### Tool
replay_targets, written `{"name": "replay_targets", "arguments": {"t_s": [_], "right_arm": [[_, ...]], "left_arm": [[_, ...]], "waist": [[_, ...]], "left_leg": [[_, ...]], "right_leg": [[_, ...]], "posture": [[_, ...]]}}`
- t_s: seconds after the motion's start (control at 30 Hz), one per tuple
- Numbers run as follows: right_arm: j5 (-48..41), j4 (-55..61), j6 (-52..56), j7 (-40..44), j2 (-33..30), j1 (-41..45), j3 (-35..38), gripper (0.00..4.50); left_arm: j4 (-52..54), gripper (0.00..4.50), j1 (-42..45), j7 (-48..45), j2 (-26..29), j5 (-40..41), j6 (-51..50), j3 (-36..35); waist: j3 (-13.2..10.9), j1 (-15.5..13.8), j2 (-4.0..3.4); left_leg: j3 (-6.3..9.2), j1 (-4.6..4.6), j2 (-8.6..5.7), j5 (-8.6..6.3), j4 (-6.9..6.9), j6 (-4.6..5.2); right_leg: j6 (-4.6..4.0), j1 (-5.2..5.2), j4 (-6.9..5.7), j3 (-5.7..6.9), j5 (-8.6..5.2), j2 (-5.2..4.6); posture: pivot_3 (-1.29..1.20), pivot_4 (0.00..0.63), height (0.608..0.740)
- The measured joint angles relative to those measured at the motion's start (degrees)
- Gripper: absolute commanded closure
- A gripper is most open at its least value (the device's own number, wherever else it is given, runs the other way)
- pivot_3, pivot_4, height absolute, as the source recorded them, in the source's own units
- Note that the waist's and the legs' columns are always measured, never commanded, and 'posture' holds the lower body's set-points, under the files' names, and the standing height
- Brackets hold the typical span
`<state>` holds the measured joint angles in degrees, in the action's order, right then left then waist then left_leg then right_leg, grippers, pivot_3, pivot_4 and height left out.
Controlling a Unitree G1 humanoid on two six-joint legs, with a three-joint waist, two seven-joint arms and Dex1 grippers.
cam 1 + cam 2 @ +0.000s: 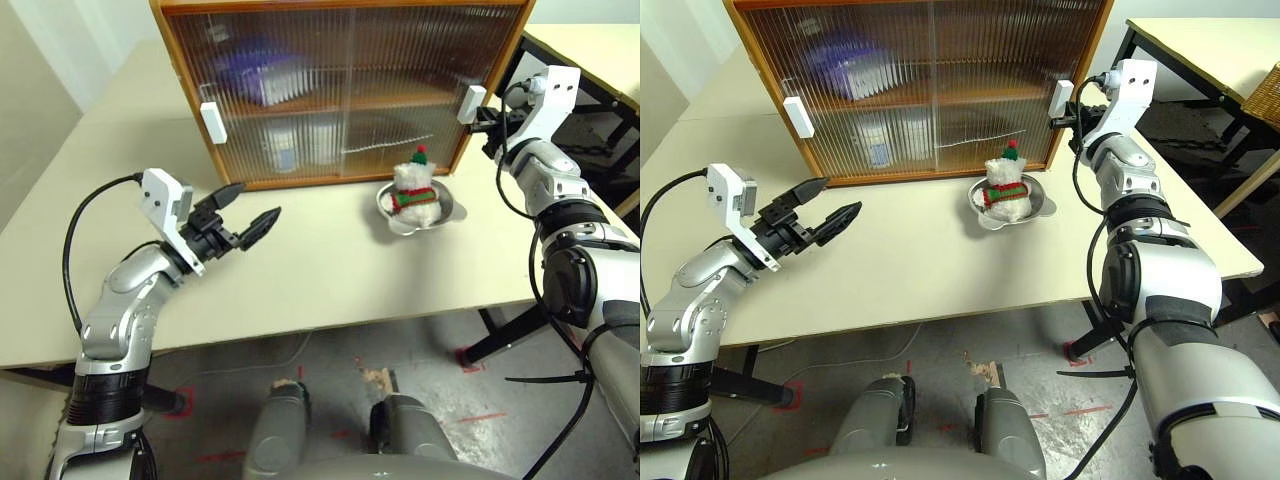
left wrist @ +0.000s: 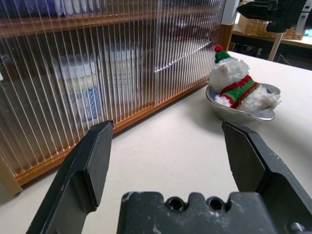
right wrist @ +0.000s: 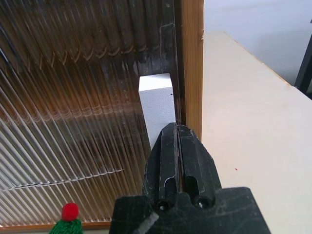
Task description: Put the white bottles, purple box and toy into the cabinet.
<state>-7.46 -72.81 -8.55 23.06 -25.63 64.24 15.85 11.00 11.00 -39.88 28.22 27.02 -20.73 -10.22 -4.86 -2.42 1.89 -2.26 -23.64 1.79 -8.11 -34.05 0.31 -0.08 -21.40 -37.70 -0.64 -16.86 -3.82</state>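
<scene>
The cabinet (image 1: 300, 180) stands at the back of the table with both ribbed doors closed. Behind them the purple box (image 1: 262, 75) shows dimly on the upper shelf and the white bottles (image 1: 285, 145) on the lower one. The toy (image 1: 415, 188), a plush snowman, sits in a steel bowl (image 1: 445, 212) in front of the right door. My right gripper (image 3: 174, 127) is shut, its tips against the right door's white handle (image 3: 157, 105) by the cabinet's side post. My left gripper (image 1: 258, 202) hovers open over the table, left of the toy, pointing at it, with nothing between its fingers (image 2: 97, 151).
The left door's white handle (image 1: 211, 122) is near the cabinet's left post. A second table with a black frame (image 1: 1160, 60) stands to the right, with a wicker basket (image 1: 1265, 95) on it. The table's front edge (image 1: 300, 325) runs below my left gripper.
</scene>
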Motion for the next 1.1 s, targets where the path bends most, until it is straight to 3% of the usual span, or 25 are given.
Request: {"name": "replay_targets", "arguments": {"t_s": [0.43,1.1], "right_arm": [[1.0,0.0,-1.8,-1.4,0.0,-0.1,0.0,4.48],[0.4,1.4,-3.0,-2.3,0.0,-0.4,0.7,4.48]], "left_arm": [[3.9,0.00,-0.9,0.7,0.0,1.0,-1.0,0.0],[1.4,0.00,0.9,-1.3,0.0,1.0,-0.5,0.3]], "waist": [[-0.1,0.0,-0.10],[-0.3,0.1,-0.19]], "left_leg": [[0.00,-0.06,-0.01,0.00,0.00,0.00],[0.01,-0.13,-0.01,0.01,0.00,0.02]], "right_leg": [[0.00,-0.04,0.01,0.00,0.00,-0.01],[-0.01,-0.08,0.03,0.03,-0.02,0.04]], "posture": [[0.18,0.047,0.740],[0.19,0.061,0.740]]}}
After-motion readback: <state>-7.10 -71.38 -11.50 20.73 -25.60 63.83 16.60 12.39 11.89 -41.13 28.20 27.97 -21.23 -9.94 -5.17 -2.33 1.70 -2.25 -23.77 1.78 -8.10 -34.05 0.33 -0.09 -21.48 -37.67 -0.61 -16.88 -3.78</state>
